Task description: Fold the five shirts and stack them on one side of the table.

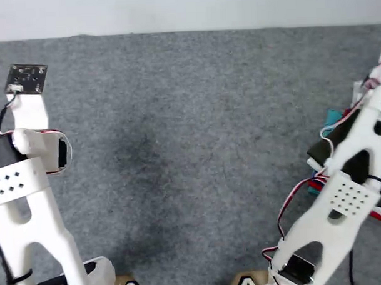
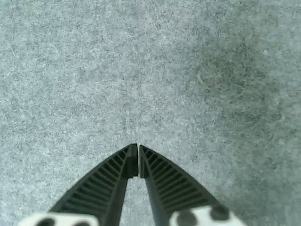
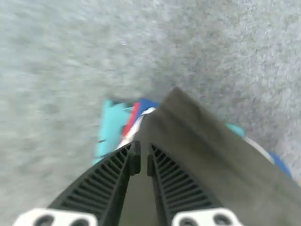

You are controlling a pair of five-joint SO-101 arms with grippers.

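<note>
My right gripper (image 3: 141, 157) sits at the table's right edge, its fingers nearly together above a dark olive shirt (image 3: 197, 141). That shirt tops a stack of folded shirts (image 3: 115, 127) whose teal, red, white and blue layers show beneath it. From above, the dark shirt (image 1: 331, 144) and the stack's coloured edges (image 1: 332, 117) peek out from under the right arm (image 1: 349, 193). My left gripper (image 2: 138, 162) is shut with nothing in it, hovering over bare grey carpet. The left arm (image 1: 29, 185) stands at the table's left side.
Grey carpet (image 1: 190, 136) covers the whole table between the two arms. A pale wall (image 1: 186, 11) runs along the far edge. Red and white cables (image 1: 293, 201) hang beside the right arm.
</note>
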